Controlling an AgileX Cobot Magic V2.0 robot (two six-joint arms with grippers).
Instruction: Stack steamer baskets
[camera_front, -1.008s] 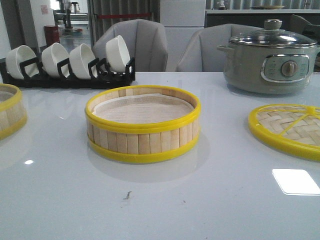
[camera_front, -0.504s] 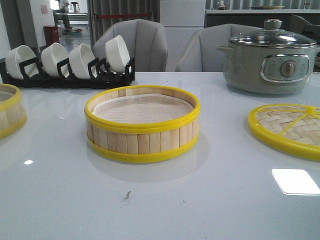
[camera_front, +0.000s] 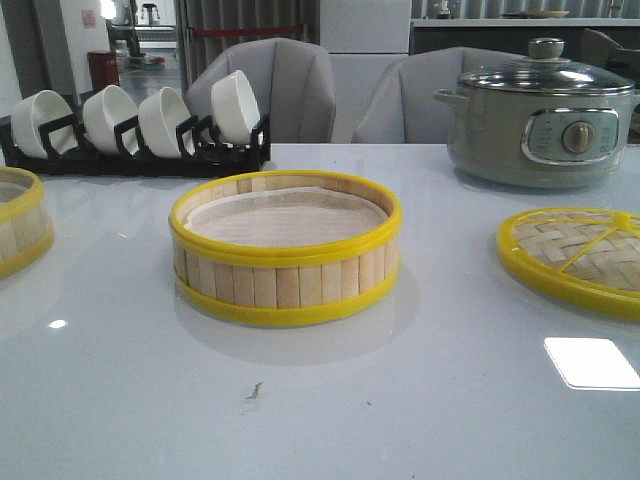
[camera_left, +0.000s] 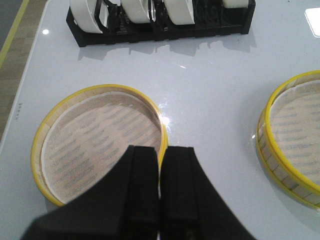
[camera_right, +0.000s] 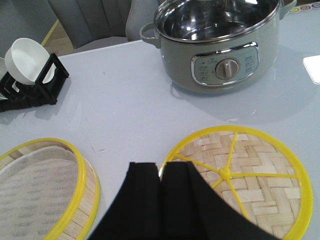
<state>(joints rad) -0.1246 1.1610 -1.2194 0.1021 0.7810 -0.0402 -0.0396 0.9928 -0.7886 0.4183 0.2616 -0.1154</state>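
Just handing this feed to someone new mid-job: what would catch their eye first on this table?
Probably the steamer basket in the middle of the table, bright yellow bands around pale slats, with a second basket cut off at the left edge. Next, the flat woven lid on the right and the grey-green pot behind it. At the back left, white bowls stand in a black rack.

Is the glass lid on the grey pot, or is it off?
On. In the front view the glass lid sits flat on the pot rim, knob on top.
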